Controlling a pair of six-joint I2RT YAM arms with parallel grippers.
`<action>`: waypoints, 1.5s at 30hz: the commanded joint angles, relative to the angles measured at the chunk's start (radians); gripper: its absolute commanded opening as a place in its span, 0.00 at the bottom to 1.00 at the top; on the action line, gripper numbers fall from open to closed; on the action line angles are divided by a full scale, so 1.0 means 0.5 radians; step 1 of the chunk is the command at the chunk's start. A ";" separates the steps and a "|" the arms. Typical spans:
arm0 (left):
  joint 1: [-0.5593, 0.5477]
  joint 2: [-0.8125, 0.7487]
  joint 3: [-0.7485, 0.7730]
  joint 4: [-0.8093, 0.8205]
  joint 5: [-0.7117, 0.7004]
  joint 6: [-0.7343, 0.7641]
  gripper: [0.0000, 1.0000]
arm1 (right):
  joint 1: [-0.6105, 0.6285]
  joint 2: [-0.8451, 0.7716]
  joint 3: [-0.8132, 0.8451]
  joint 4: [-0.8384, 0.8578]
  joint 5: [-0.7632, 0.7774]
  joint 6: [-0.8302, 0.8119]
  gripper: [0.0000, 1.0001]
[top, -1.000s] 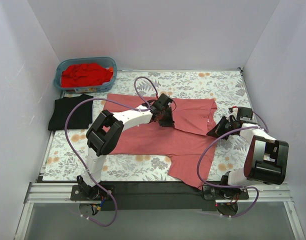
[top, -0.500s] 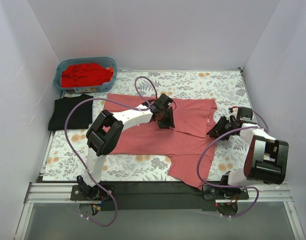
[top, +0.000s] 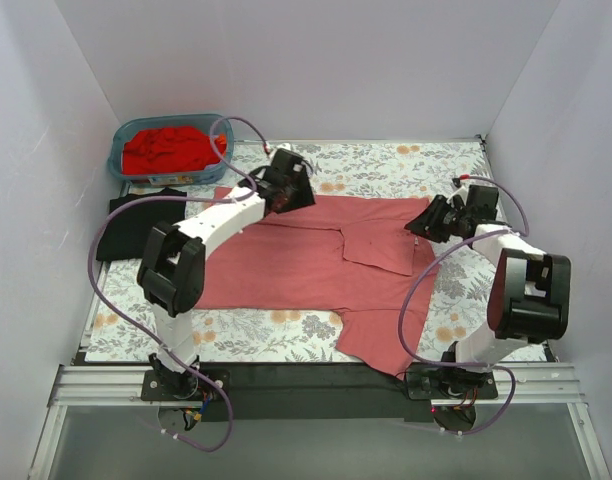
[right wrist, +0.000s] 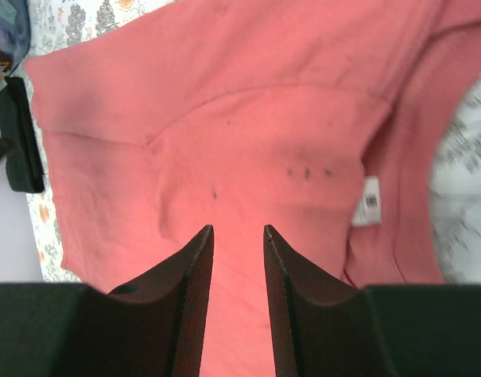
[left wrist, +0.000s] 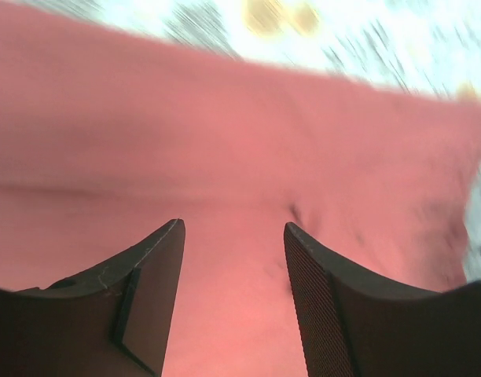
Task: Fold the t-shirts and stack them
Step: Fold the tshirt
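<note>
Blue basket at far-left corner of bench holds red tees, heaped. Black tee lies folded just in front of it. Pink tee is spread flat mid-bench. Left jaws open, empty, above its far edge. Right jaws parted narrower, empty, above its right end.

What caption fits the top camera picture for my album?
Left gripper and right gripper hover, open, over the pink t-shirt.

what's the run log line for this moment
pink t-shirt: spread, one flap folded in | left gripper: jaws open, empty, over far edge | right gripper: jaws open, empty | black t-shirt: folded
</note>
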 commanded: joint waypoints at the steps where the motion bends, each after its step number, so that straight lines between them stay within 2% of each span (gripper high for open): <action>1: 0.261 -0.080 -0.084 0.046 -0.184 0.158 0.52 | 0.049 0.164 0.089 0.323 -0.056 0.153 0.38; 8: 0.476 0.123 -0.081 0.077 -0.258 0.302 0.52 | 0.046 0.580 0.270 0.400 0.049 0.142 0.37; 18: 0.516 0.429 0.054 0.062 -0.218 0.330 0.52 | -0.156 1.023 0.592 0.354 0.208 0.065 0.39; 26: 0.522 0.776 0.455 -0.033 -0.151 0.333 0.53 | -0.214 1.314 1.239 0.047 0.211 -0.110 0.40; 32: 0.553 0.887 0.842 -0.165 -0.175 0.364 0.57 | -0.211 1.214 1.436 -0.103 0.159 -0.168 0.44; 35: 0.556 0.749 0.858 -0.187 -0.136 0.352 0.59 | -0.205 1.005 1.366 -0.225 0.226 -0.242 0.49; 38: 0.544 0.467 0.675 -0.193 -0.095 0.293 0.65 | -0.196 0.732 1.197 -0.370 0.352 -0.331 0.53; 39: 0.541 0.278 0.516 -0.199 -0.083 0.248 0.66 | -0.193 0.653 1.094 -0.449 0.422 -0.346 0.54; 42: 0.507 -0.026 0.239 -0.211 -0.053 0.171 0.67 | -0.168 0.324 0.909 -0.587 0.533 -0.386 0.55; 43: 0.498 -0.131 0.035 -0.254 -0.053 0.137 0.67 | -0.159 0.163 0.784 -0.636 0.570 -0.392 0.56; 45: 0.473 -0.459 -0.178 -0.288 -0.028 0.051 0.68 | -0.113 0.002 0.654 -0.778 0.671 -0.423 0.56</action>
